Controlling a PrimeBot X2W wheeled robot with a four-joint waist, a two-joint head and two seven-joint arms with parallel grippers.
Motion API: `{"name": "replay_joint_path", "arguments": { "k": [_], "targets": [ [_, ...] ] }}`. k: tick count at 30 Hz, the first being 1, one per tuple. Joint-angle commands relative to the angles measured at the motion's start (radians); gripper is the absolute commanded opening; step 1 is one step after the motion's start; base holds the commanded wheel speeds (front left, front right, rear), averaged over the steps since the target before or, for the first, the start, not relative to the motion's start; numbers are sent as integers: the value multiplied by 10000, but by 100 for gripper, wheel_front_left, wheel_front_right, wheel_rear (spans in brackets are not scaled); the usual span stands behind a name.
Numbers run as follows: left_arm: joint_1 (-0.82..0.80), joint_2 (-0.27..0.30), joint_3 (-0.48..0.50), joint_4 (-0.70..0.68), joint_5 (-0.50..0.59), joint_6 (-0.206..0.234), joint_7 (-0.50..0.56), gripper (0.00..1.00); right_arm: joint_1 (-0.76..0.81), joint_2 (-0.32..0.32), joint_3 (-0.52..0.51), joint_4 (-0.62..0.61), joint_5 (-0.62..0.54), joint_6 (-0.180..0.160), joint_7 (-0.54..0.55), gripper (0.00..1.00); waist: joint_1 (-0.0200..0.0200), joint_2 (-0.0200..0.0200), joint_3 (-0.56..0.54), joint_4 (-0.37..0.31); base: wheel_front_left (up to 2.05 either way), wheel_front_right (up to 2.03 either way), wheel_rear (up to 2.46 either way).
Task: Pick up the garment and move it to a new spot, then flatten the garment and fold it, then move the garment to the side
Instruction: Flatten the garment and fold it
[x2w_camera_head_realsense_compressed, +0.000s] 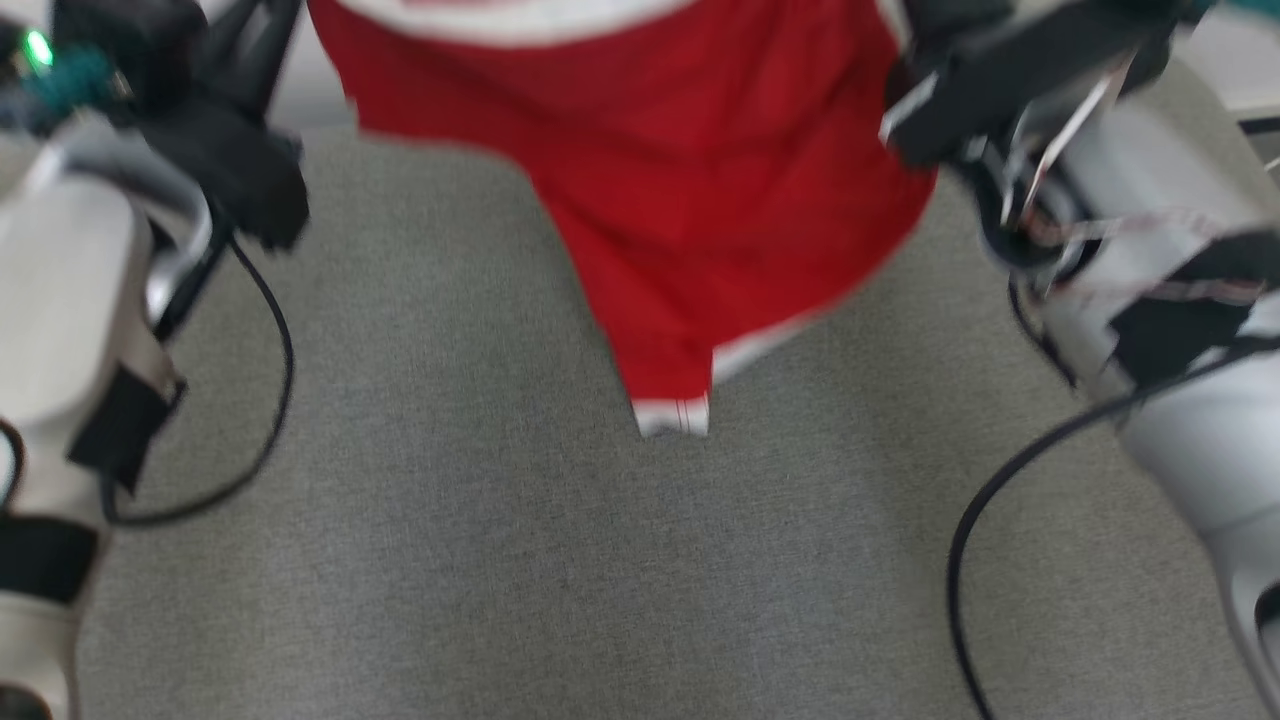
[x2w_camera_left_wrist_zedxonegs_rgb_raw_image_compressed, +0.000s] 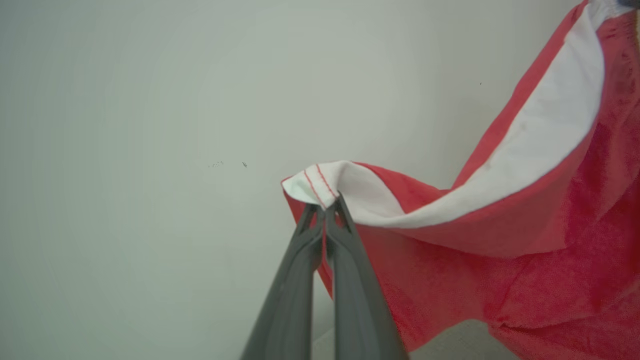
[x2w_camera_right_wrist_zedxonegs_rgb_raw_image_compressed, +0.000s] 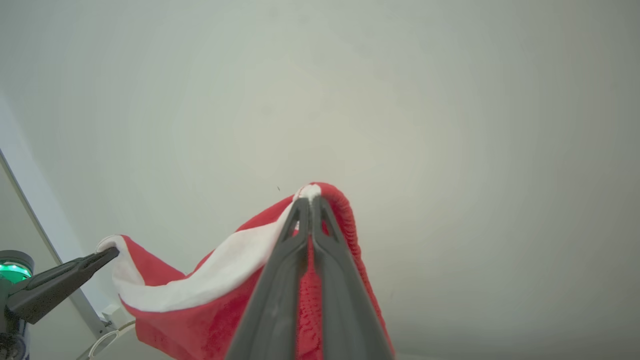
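The garment (x2w_camera_head_realsense_compressed: 690, 190) is red with white trim and hangs in the air above the grey cloth-covered table (x2w_camera_head_realsense_compressed: 450, 550), its lowest corner reaching down toward the table's middle. My left gripper (x2w_camera_left_wrist_zedxonegs_rgb_raw_image_compressed: 327, 205) is shut on a white-hemmed corner of the garment (x2w_camera_left_wrist_zedxonegs_rgb_raw_image_compressed: 500, 240). My right gripper (x2w_camera_right_wrist_zedxonegs_rgb_raw_image_compressed: 310, 202) is shut on another edge of the garment (x2w_camera_right_wrist_zedxonegs_rgb_raw_image_compressed: 200, 300), where red ribbed fabric meets white trim. The left gripper's fingers (x2w_camera_right_wrist_zedxonegs_rgb_raw_image_compressed: 65, 275) also appear at the lower left of the right wrist view, pinching the far white corner. In the head view both forearms flank the hanging cloth.
Black cables (x2w_camera_head_realsense_compressed: 270, 400) loop beside my left forearm and another cable (x2w_camera_head_realsense_compressed: 1000, 500) beside my right one. A pale wall (x2w_camera_left_wrist_zedxonegs_rgb_raw_image_compressed: 150, 125) fills the background behind the lifted cloth. A white frame edge (x2w_camera_right_wrist_zedxonegs_rgb_raw_image_compressed: 40, 210) runs diagonally at the left of the right wrist view.
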Motion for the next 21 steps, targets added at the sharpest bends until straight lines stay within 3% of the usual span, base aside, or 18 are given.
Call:
{"name": "replay_joint_path", "arguments": {
  "k": [1, 10, 16, 21],
  "targets": [
    [-631, 50, -222, 290, -177, 14, 18, 0, -609, 104, -43, 300, 386, 4, -44, 0, -3, -2, 660, 141, 0, 0, 0],
    [-4008, -420, -929, 2338, -640, 13, -335, 0, -3715, 255, -178, 2342, 1118, 4, -209, 0, -3, -2, 1361, 547, 0, 0, 0],
    [-5256, -806, -1121, 3168, -373, 85, -1031, 0, -4979, 236, -187, 2820, 811, 4, -517, 0, -3, -2, 1891, 812, 0, 0, 0],
    [-5787, -1020, -1238, 3564, -5, 338, -1567, 0, -5317, 51, -265, 2287, 224, 4, -587, 0, -3, -2, 2600, 1026, 0, 0, 0]
  ]
}}
